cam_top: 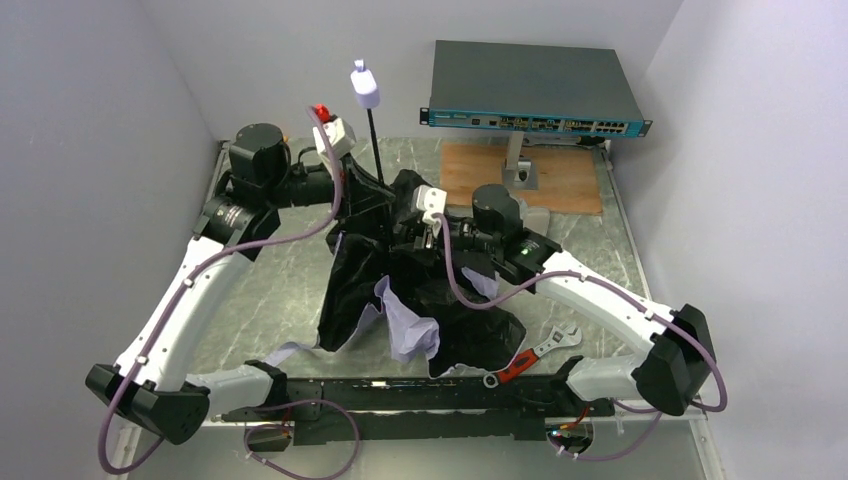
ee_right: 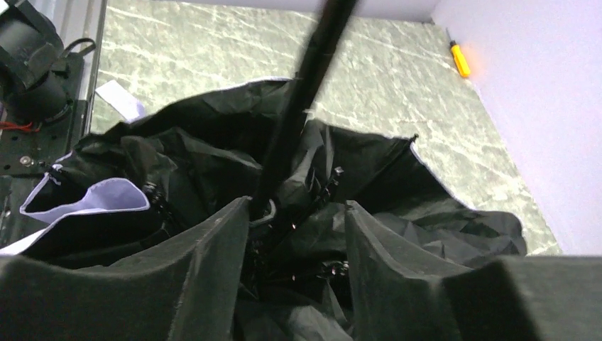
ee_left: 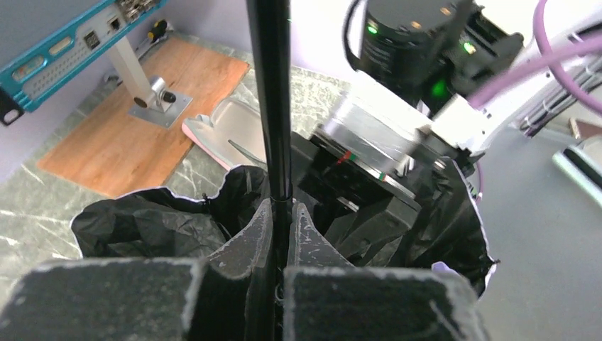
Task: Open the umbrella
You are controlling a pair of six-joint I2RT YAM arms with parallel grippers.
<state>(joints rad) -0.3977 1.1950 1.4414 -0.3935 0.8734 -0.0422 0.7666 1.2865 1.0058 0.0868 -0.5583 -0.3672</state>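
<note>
left gripper (ee_left: 282,213) is closed tight on the umbrella's thin black shaft (ee_left: 273,99), low down, just above the canopy. no gap is seen between pads and shaft. the shaft is held near upright, slightly tilted, with the small pale handle (cam_top: 365,88) at the top, above both arms.

the umbrella (cam_top: 350,280) is located mid-table between the two arms and is not opened. its black lining is heaped and crumpled on the green marbled table (cam_top: 270,290). its pale lavender outer fabric (cam_top: 405,325) is shown in folds at the near side.

right gripper (ee_right: 298,220) is set low in the canopy from the right, jaws apart. the base of the shaft is framed between them, close against one finger (ee_right: 213,263) and well clear of the other. nothing is clamped by it.

a red-handled wrench (cam_top: 535,352) is laid on the table just right of the fabric heap. a teal flat box (cam_top: 535,85) is mounted on a stand over a wooden board (cam_top: 520,175) at the far right. a yellow screwdriver (ee_right: 460,59) is laid by the wall.
</note>
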